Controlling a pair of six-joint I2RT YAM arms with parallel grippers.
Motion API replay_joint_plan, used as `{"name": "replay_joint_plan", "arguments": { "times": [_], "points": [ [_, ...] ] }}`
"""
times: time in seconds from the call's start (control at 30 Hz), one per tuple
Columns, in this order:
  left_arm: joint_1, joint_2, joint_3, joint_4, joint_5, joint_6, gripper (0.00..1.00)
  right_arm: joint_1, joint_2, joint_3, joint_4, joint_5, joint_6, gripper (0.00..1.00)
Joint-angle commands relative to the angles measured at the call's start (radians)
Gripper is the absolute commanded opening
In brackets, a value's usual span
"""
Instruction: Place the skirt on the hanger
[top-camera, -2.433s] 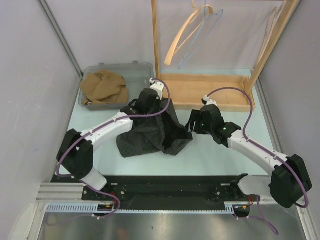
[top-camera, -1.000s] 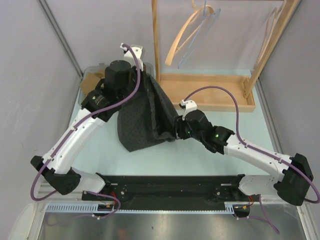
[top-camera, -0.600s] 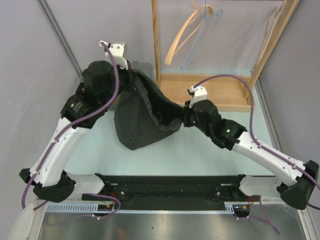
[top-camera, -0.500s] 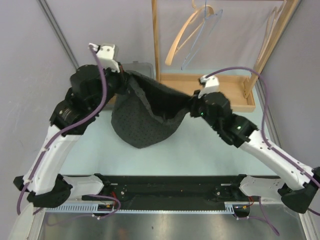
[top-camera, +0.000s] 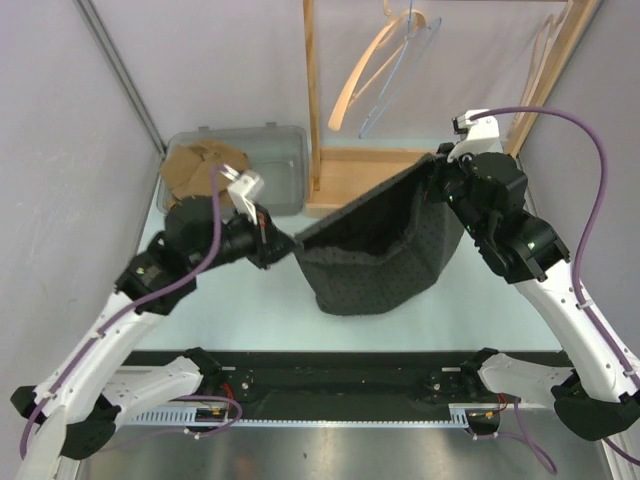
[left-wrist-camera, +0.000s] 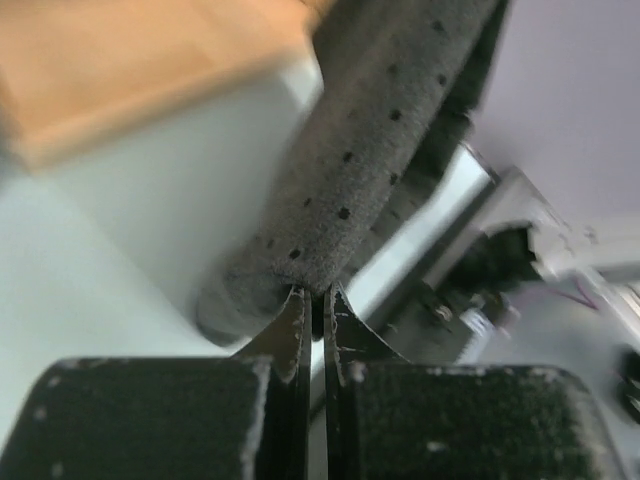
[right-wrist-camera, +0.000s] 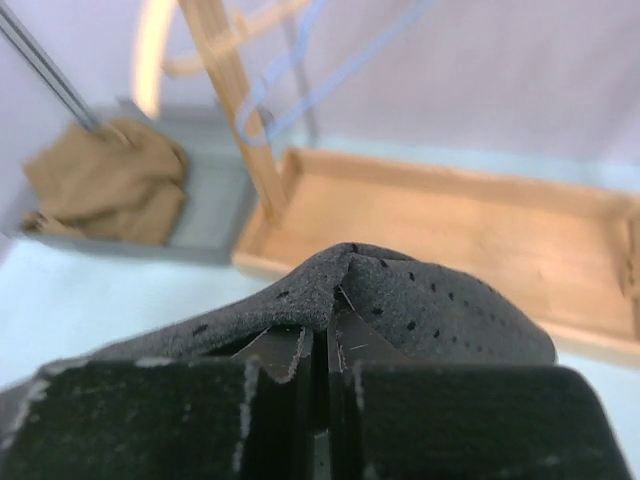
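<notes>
The skirt (top-camera: 385, 255) hangs below and in front of the wooden hanger (top-camera: 356, 66), its top edge pulled taut between 2 arms. The left arm's (top-camera: 150, 275) jaws are pinched tight on the low end of that edge, well below and left of the hanger. The right arm's (top-camera: 520, 240) jaws are pinched tight on the high end, below and right of the hanger. The stretched edge therefore slants upward from left to right. The rest of the cloth sags under it as an open pouch, and I cannot tell whether its bottom touches the tabletop (top-camera: 250, 310).

The wooden hanger and a blue hanger (top-camera: 400, 75) just right of it both slope down to the left. The right jaws are the nearer pair to the hanger. As I judge it, the edge must rise and line up with the hanger, and the left end has farther to climb.
</notes>
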Motion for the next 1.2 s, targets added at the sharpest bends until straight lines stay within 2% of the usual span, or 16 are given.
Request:
{"name": "replay_joint_plan", "arguments": {
  "times": [0.0,0.03,0.1,0.3,0.43,0.47,0.53,0.57,0.63,0.67,0.77,0.83,1.07,1.17],
  "points": [
    [-0.004,-0.117,-0.306,0.232,0.280,-0.215,0.00,-0.083,-0.048,-0.043,-0.053,0.062,0.005,0.00],
    [-0.012,-0.133,-0.379,0.314,0.308,-0.236,0.00,-0.118,-0.055,-0.055,-0.064,0.055,0.019,0.00],
    [-0.033,-0.129,-0.407,0.343,0.301,-0.251,0.00,-0.151,-0.081,-0.063,-0.075,0.018,0.032,0.00],
    [-0.096,0.003,-0.308,0.334,0.313,-0.190,0.00,-0.215,-0.096,-0.029,-0.081,-0.005,0.041,0.00],
    [-0.134,0.089,-0.239,0.242,0.215,-0.130,0.00,-0.224,-0.073,0.029,-0.083,-0.014,0.041,0.00],
    [-0.138,0.101,-0.243,0.235,0.133,-0.139,0.00,-0.224,-0.067,0.046,-0.086,-0.031,0.050,0.00],
    [-0.138,0.098,-0.297,0.244,0.040,-0.165,0.15,-0.223,-0.064,0.052,-0.096,-0.054,0.061,0.00],
    [-0.138,0.092,-0.321,0.259,-0.048,-0.193,0.33,-0.223,-0.064,0.051,-0.102,-0.080,0.079,0.00],
    [-0.139,0.060,-0.416,0.340,-0.101,-0.227,0.47,-0.223,-0.061,0.040,-0.130,-0.100,0.107,0.00],
    [-0.144,0.049,-0.447,0.371,-0.132,-0.245,0.57,-0.221,-0.056,0.034,-0.141,-0.125,0.131,0.00],
    [-0.165,0.015,-0.548,0.478,-0.149,-0.273,0.64,-0.208,-0.045,-0.020,-0.187,-0.146,0.177,0.00],
    [-0.179,0.011,-0.599,0.541,-0.143,-0.283,0.66,-0.182,-0.029,-0.069,-0.219,-0.146,0.219,0.00],
    [-0.253,0.043,-0.662,0.751,-0.218,-0.299,0.75,-0.089,0.013,-0.176,-0.273,-0.070,0.300,0.00],
    [-0.272,0.078,-0.676,0.848,-0.256,-0.305,0.76,-0.073,0.033,-0.192,-0.282,-0.059,0.332,0.00]
  ]
}}
